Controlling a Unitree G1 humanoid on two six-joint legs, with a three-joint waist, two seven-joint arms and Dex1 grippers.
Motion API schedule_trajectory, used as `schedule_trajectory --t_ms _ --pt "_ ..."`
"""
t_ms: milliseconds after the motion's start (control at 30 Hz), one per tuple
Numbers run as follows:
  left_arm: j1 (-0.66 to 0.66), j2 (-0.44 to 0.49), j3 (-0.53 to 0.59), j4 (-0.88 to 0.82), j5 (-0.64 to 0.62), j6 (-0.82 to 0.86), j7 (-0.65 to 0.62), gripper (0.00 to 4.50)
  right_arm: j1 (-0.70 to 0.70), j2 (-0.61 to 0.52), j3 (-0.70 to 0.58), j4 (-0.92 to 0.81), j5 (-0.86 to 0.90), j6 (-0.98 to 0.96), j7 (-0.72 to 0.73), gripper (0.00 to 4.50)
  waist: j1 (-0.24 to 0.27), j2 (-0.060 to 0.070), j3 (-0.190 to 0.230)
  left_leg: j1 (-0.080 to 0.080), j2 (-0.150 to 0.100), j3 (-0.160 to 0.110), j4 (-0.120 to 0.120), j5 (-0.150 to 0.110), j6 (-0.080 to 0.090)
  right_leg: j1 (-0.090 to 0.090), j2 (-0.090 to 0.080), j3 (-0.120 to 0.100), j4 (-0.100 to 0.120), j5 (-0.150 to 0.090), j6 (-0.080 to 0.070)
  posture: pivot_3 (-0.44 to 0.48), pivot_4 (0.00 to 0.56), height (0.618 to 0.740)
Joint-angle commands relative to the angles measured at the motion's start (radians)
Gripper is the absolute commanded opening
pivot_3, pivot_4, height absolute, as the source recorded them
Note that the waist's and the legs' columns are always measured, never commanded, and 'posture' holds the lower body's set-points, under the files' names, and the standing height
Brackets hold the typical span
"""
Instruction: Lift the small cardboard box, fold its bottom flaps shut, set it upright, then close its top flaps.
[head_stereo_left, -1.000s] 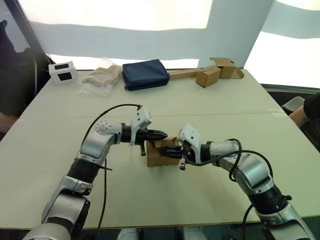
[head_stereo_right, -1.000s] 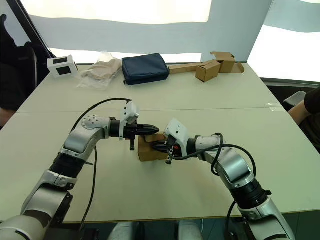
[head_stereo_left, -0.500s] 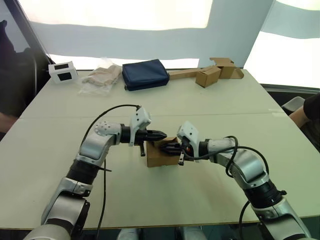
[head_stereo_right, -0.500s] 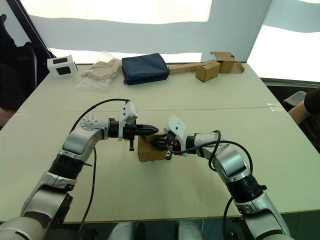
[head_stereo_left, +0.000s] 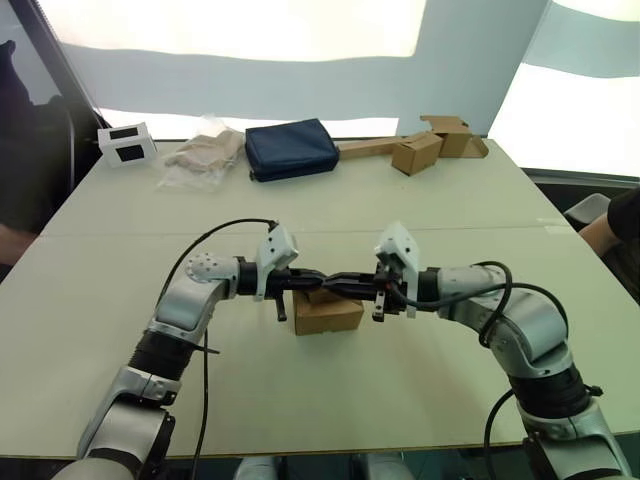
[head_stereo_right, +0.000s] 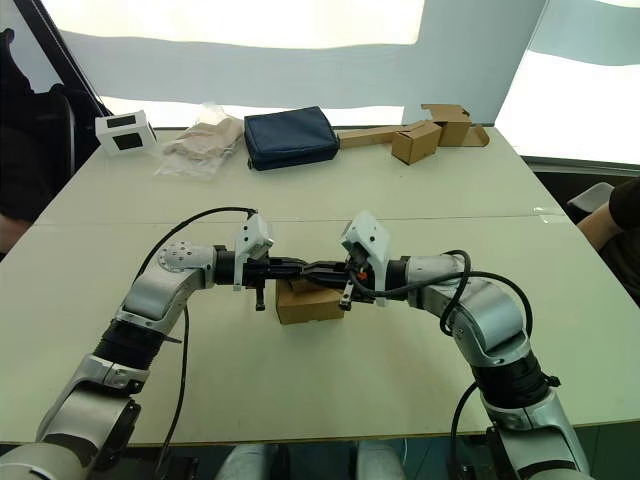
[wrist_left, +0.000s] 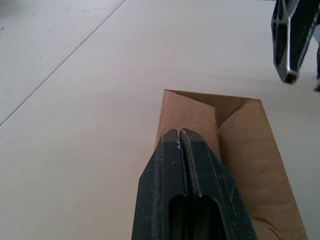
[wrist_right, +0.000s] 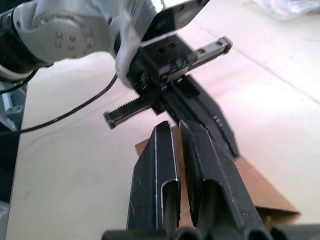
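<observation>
The small cardboard box rests on the table, near its middle. Its upper face shows brown top flaps lying folded inward, with a slanted seam between them. My left gripper reaches in level from the left, shut and holding nothing, its tip just above the box's top. My right gripper comes in from the right a little higher, its fingers pressed nearly together with nothing between them. The two tips almost meet over the box. The bottom flaps are hidden under the box.
Along the far edge of the table lie a white device, a clear plastic bag, a navy pouch and smaller brown boxes on a cardboard strip. A person sits at each side.
My right gripper has lifted from the box's right side to above it and turned level. My left gripper has dropped slightly. The box stays in place.
</observation>
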Motion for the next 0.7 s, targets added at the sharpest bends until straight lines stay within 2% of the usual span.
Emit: schedule_trajectory --t_ms 33,400,700 --pt "-0.005 -0.002 -0.01 -0.01 0.004 0.013 0.007 0.01 0.019 -0.028 0.06 -0.028 -0.044 -0.036 0.002 0.24 0.0 0.0 0.0 0.0 0.0 0.0 0.0 0.0 0.0 0.0 0.0 0.0 0.0 0.0 0.0 0.0 0.15 0.74" --pt "-0.029 -0.009 0.014 -0.026 -0.022 0.041 0.023 0.01 0.036 -0.004 0.166 0.072 -0.159 -0.124 -0.023 0.24 0.0 0.0 0.0 0.0 0.0 0.0 0.0 0.0 0.0 0.0 0.0 0.0 0.0 0.0 0.0 0.0 0.15 0.74" --pt "-0.044 -0.008 0.024 -0.024 -0.041 0.054 0.019 0.01 0.001 0.037 0.165 0.178 -0.221 -0.183 -0.045 0.24 0.0 0.0 0.0 0.0 0.0 0.001 0.0 0.0 0.0 0.0 0.0 0.0 0.0 0.0 0.0 0.0 0.15 0.74"
